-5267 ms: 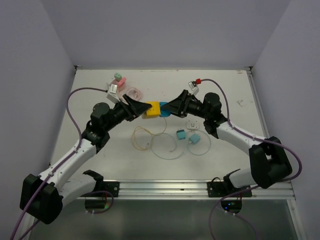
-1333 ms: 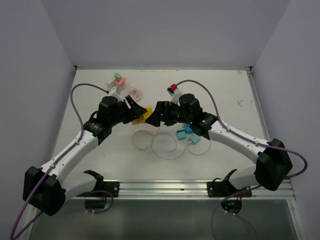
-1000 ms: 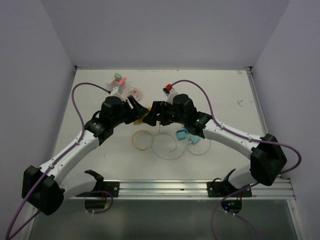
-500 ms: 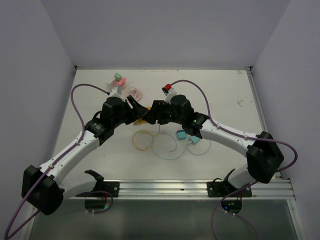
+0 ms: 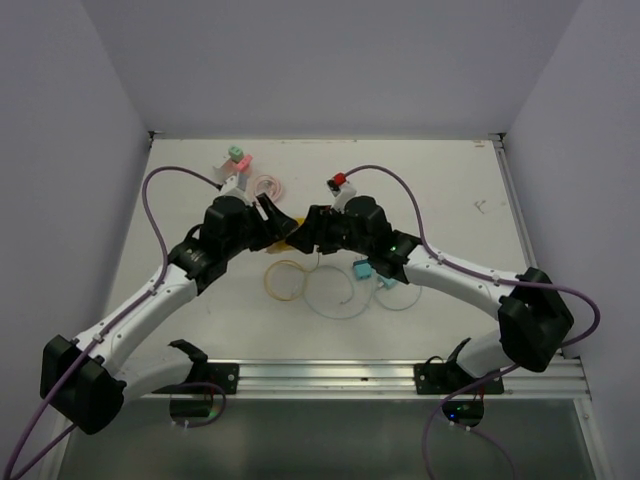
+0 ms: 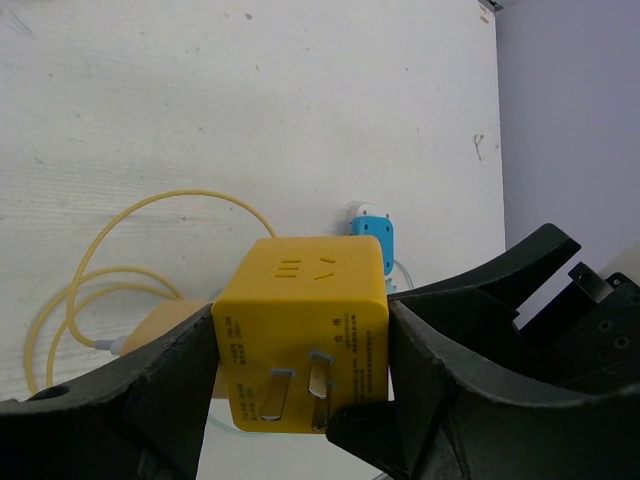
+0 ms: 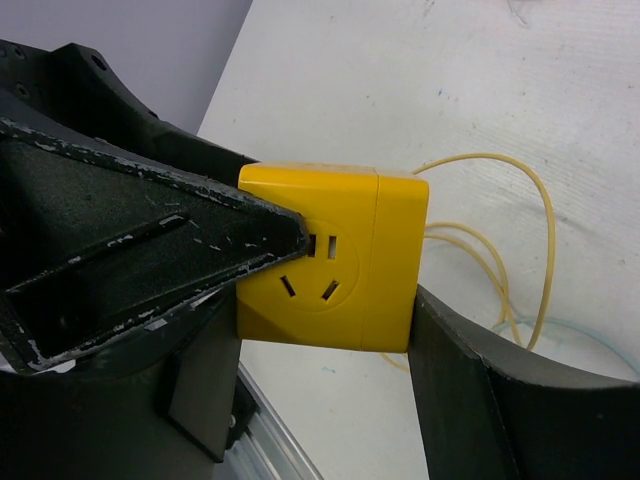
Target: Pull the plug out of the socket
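Both left gripper (image 6: 300,340) and right gripper (image 7: 360,272) pinch the yellow socket cube (image 7: 396,258) between them, socket face toward the right wrist.

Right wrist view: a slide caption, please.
Right gripper clamps a yellow plastic cube socket; yellow cable loops on white table.

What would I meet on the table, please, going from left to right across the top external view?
pink-and-green adapter → yellow socket cube, held between both arms' fingers → pair of blue adapters
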